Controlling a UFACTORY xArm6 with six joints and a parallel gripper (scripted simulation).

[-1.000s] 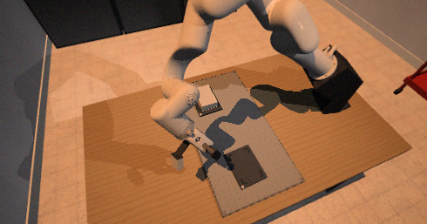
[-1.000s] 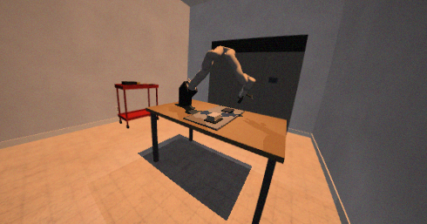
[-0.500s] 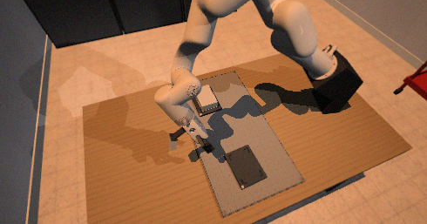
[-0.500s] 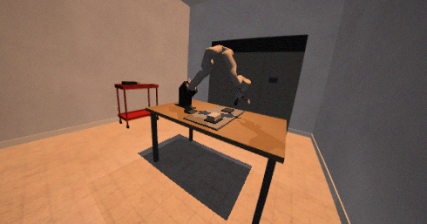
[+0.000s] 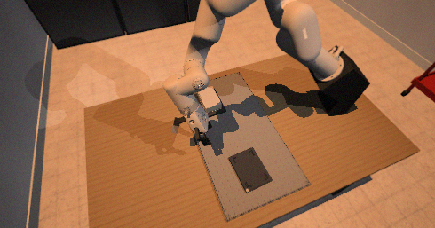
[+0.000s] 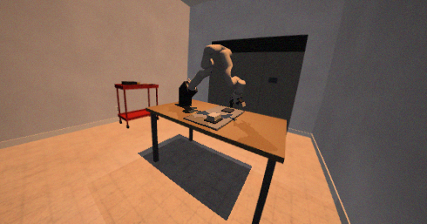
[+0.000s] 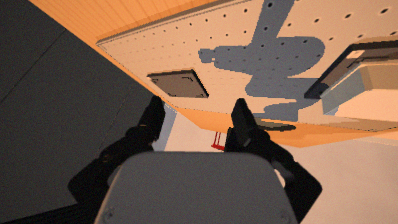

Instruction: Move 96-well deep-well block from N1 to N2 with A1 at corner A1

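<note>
The white, box-shaped 96-well deep-well block (image 5: 209, 98) sits in the dark plate nest N1 (image 7: 334, 74), at the end of the grey perforated rectangular mat (image 5: 271, 152) on the right as seen from the arm's black cube-shaped pedestal (image 5: 355, 90). The mat lies on the wooden table top (image 5: 133, 183). The second nest, the flat dark rectangular plate nest N2 (image 5: 249, 169), lies bare at the mat's other end, with small locator marks at its corners.

The black two-fingered claw (image 5: 198, 136) on the pale arm (image 5: 209, 41) hangs just beside the block, over the mat's edge between the two nests, and apart from the block. Its fingers are spread to their full width and hold nothing. In the wrist view the block appears at the far right, outside the gap between the fingers, while nest N2 lies close to the left finger's tip.

A red wheeled cart (image 6: 124, 86) stands by the wall, well apart from the table.
</note>
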